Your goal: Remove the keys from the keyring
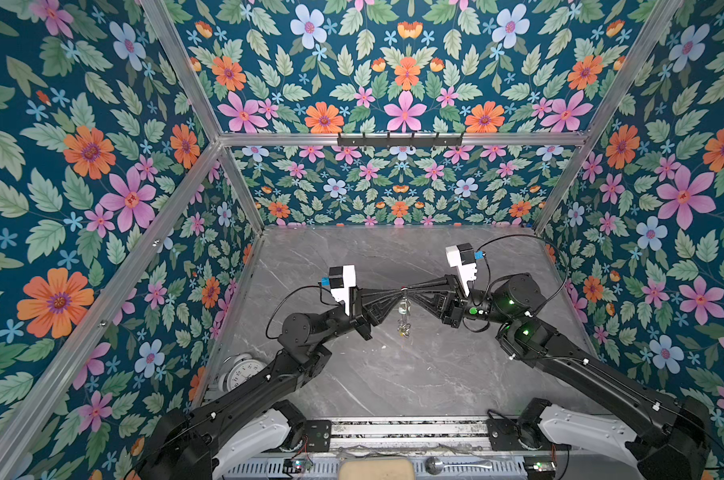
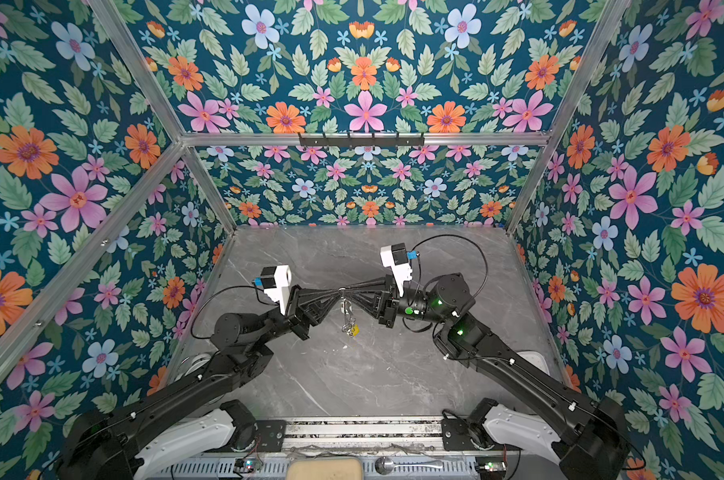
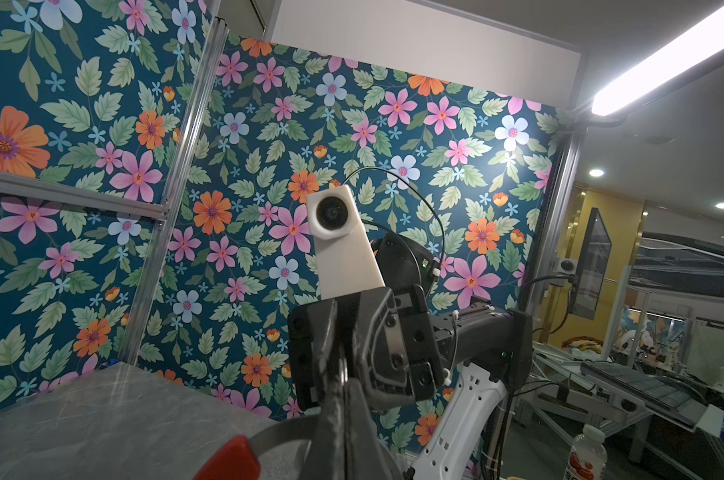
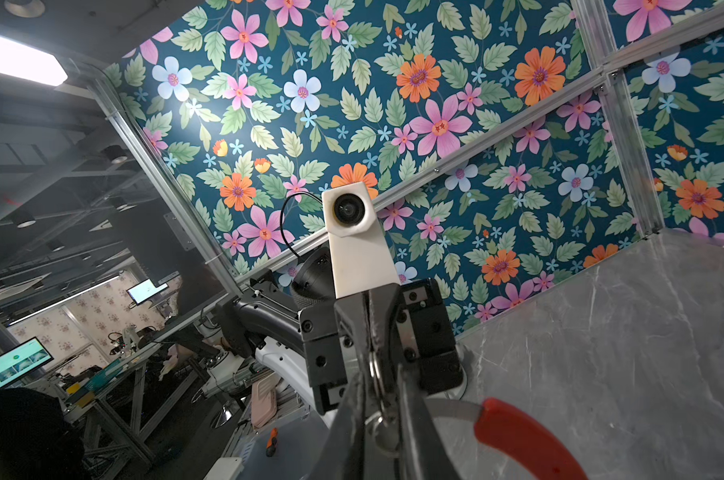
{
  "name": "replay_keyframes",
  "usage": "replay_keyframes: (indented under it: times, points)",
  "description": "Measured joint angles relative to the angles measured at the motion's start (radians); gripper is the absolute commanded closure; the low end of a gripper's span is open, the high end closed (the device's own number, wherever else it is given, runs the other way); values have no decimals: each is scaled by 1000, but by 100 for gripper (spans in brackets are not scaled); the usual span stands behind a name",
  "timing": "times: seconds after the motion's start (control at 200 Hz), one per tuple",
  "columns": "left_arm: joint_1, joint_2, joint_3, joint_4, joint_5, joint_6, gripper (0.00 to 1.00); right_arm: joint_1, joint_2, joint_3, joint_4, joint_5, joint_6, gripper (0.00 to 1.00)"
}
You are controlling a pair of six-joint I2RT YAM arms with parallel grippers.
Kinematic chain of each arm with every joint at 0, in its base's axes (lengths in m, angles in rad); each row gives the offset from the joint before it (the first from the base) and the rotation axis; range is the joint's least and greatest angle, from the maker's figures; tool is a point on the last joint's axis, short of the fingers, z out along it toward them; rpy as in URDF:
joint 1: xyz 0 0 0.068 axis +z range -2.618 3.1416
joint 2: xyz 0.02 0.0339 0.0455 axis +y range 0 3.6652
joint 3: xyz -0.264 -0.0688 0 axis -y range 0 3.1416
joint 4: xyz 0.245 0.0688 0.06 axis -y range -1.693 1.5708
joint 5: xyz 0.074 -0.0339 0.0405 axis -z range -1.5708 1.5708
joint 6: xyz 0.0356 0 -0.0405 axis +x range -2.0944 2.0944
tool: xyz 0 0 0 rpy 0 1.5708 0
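I am bringing both arms together over the middle of the grey marbled bench, so that my left jaws and right jaws are meeting tip to tip in the air, as both top views show. My left jaws are pressing fully together, and they are pinching the thin grey rim of the keyring. The hoop is curving away from that pinch toward its red section, which is showing in both wrist views. My right jaws are standing drawn in close, with only a narrow gap between them. A small silver ring is sitting in that gap right at the hoop, but I cannot tell whether I am actually squeezing it.

The keys are hanging in a small silver bunch straight below the point where my tips are meeting. A yellow tag is dangling at the bottom of the bunch. The lowest key is hanging clear of the bench. A white clock is lying at the bench's left edge, partly hidden behind my left arm, well apart from the keys.
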Motion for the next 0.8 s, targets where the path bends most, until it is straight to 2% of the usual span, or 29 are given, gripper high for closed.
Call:
replay_keyframes:
  times: [0.135, 0.23, 0.33, 0.37, 0.425, 0.545, 0.8]
  points:
    - [0, 0, -1, 5, -6, -10, 100, 3, 8, 7, 0, -10, -8, 100]
    - [0, 4, 1, 15, -9, -18, 100, 4, 11, 15, -1, -20, -14, 100]
    - [0, 5, 4, 21, -6, -18, 69, 6, 1, 23, -29, -22, -30, 100]
    - [-1, 0, 5, 16, -6, -18, 60, 6, -9, 29, -60, -26, -39, 100]
    - [-1, -14, 6, -3, -6, -23, 54, 7, -25, 40, -113, -37, -63, 100]
    - [0, -50, 23, -84, -4, -18, 52, 8, -66, 85, -264, -34, -147, 100]
    - [4, -58, 126, -340, 89, 5, 59, 7, -94, 190, -602, -21, -341, 100]
